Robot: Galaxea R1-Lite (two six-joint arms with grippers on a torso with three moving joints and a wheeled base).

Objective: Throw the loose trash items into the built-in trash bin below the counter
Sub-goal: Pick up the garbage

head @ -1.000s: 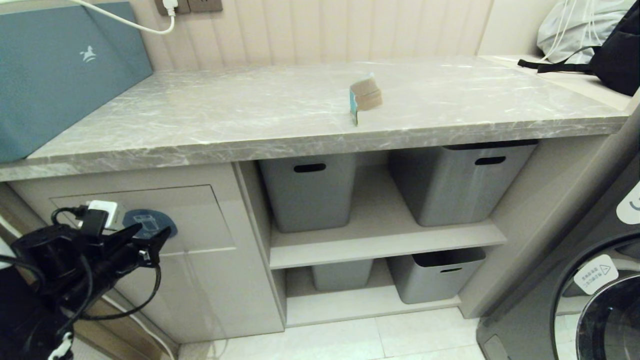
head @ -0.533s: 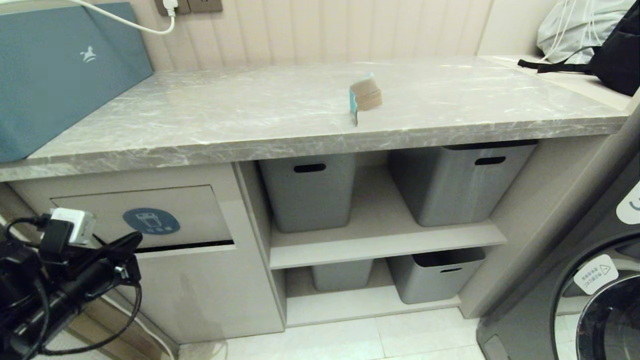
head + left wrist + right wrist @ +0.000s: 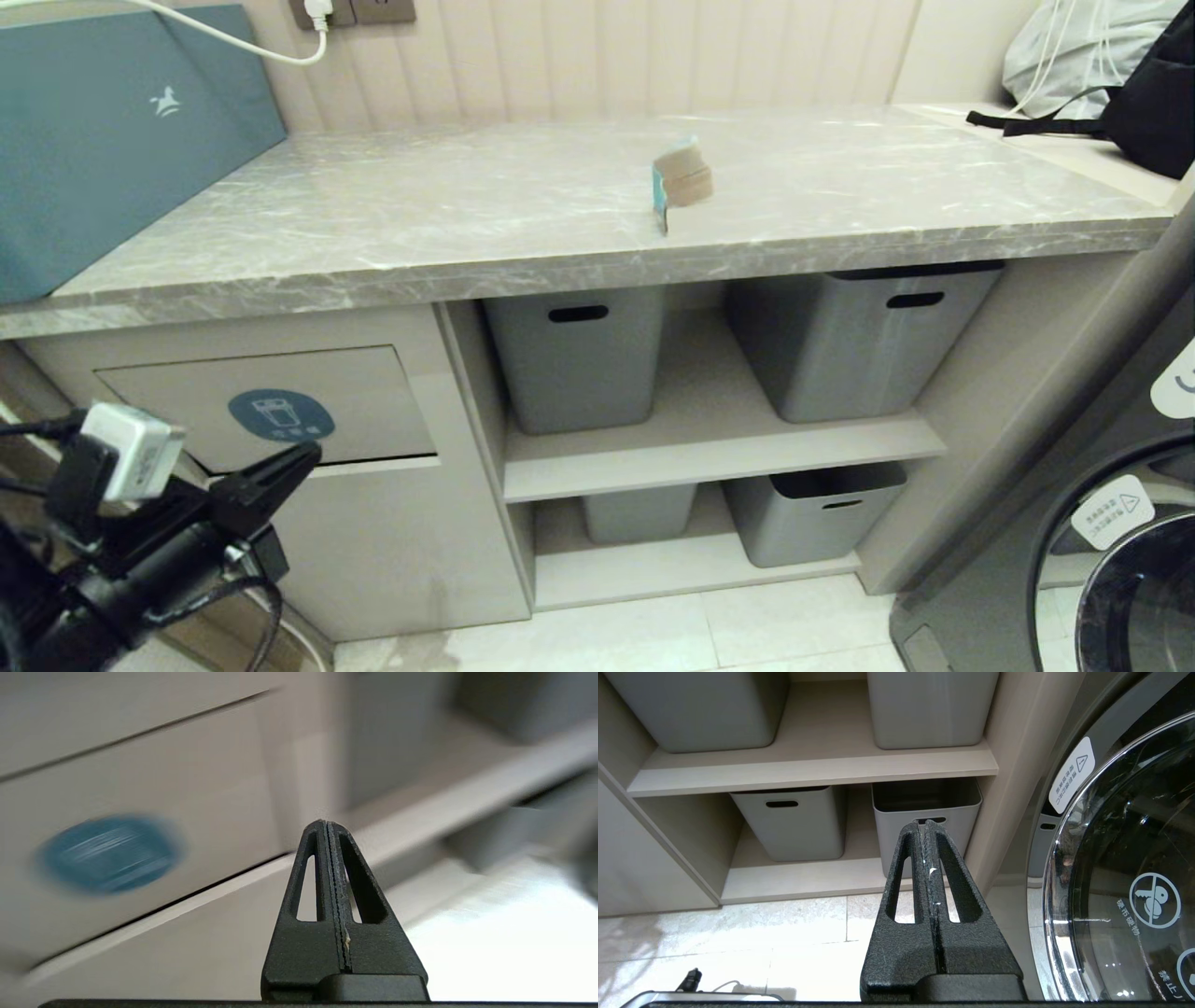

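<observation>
The left gripper (image 3: 303, 455) hangs low in front of the beige cabinet, its two black fingers pressed flat together with nothing between them, its tip just below and to the right of the round blue sticker (image 3: 281, 415) on the built-in trash bin (image 3: 373, 401). A thin dark gap runs along the flap's lower edge, so the flap looks nearly but not fully seated. Up on the counter (image 3: 448, 224), right of centre and near the front edge, sits what is left to clear: a small clump of cardboard scraps (image 3: 681, 182), brown on top with a turquoise edge showing at its left side; how many pieces make it up I cannot tell. The right gripper (image 3: 929, 828) is parked low on the right, also closed and empty, pointing toward the grey storage bins (image 3: 789, 821) on the bottom shelf beside the washing machine (image 3: 1125, 868). By my reading the left arm is between trips. The next move calls for lifting that arm to the counter, spreading the fingers and pinching the clump.
</observation>
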